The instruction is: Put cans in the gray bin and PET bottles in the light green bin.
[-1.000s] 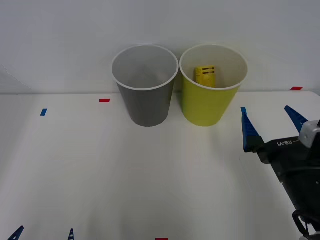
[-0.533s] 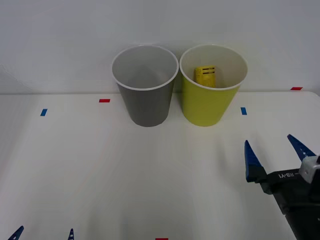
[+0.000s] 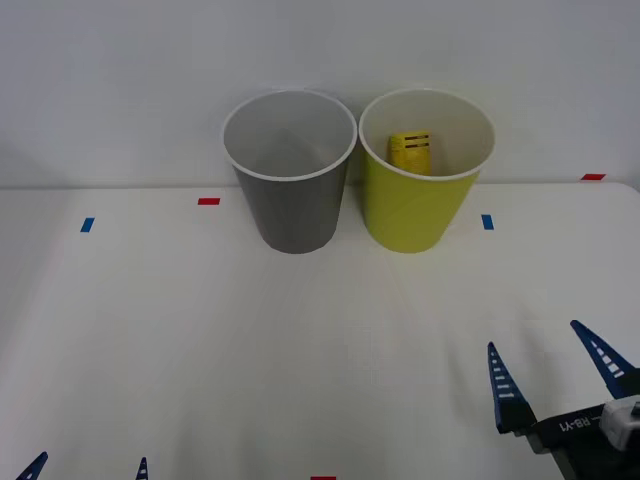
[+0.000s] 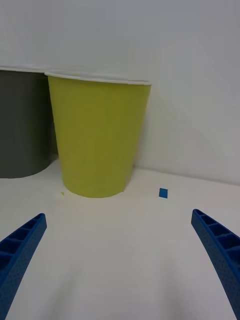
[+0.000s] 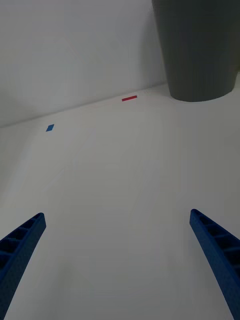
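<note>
Smooth white counter carries small red and blue tape marks beside two round tapered plastic bins: gray bin touching green bin, the yellow-labelled bottle inside the green one. Right end effector gapes wide, empty, near the front; left end effector likewise wide, parked at the front edge.

Front cam high, looking down, wrist cams low (near table), all share gray bin.

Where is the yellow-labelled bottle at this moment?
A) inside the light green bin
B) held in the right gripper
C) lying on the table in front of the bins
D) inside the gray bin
A: the bottle shows above the rim inside the light green bin, beside the gray bin.
</note>
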`<state>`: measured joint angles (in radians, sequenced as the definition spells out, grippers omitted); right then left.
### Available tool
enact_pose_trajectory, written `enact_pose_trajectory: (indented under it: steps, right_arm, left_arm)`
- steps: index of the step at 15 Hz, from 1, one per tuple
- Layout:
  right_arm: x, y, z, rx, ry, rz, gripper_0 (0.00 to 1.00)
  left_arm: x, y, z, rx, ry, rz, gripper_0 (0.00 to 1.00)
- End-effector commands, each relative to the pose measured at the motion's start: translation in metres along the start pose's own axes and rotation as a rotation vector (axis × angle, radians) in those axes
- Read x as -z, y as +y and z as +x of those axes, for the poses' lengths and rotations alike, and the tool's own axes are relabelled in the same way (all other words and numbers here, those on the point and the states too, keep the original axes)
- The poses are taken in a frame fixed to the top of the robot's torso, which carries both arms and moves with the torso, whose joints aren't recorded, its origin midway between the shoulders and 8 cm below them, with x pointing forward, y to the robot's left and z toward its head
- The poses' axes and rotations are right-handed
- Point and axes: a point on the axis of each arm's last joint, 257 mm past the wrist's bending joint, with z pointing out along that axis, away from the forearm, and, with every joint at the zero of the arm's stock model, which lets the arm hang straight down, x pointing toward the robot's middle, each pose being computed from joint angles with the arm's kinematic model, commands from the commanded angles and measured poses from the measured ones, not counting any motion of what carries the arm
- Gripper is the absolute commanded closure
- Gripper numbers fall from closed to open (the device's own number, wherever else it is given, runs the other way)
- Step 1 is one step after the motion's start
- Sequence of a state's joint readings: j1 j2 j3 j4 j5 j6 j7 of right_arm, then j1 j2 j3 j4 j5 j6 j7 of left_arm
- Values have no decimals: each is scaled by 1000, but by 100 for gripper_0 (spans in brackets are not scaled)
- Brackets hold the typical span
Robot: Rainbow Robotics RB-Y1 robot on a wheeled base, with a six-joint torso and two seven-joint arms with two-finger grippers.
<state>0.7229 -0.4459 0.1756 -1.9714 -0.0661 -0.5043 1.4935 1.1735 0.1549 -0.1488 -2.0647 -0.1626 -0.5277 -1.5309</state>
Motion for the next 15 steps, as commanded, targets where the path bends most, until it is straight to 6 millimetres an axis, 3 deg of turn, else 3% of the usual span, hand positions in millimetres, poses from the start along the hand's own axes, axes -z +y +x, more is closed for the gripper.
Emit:
enact_pose_trajectory:
  steps: [1,7,11,15]
  right_arm:
    - [27,10,9,45,26,3,0]
    - [74,41,33,-25,132,-12,0]
    - [90,65,41,-106,176,-31,0]
    - [97,68,45,-150,197,-29,0]
  left_arm:
    - [0,0,0,0,0,0,1]
    - [0,0,0,0,0,0,0]
    - [0,0,0,0,0,0,1]
    - [0,0,0,0,0,0,1]
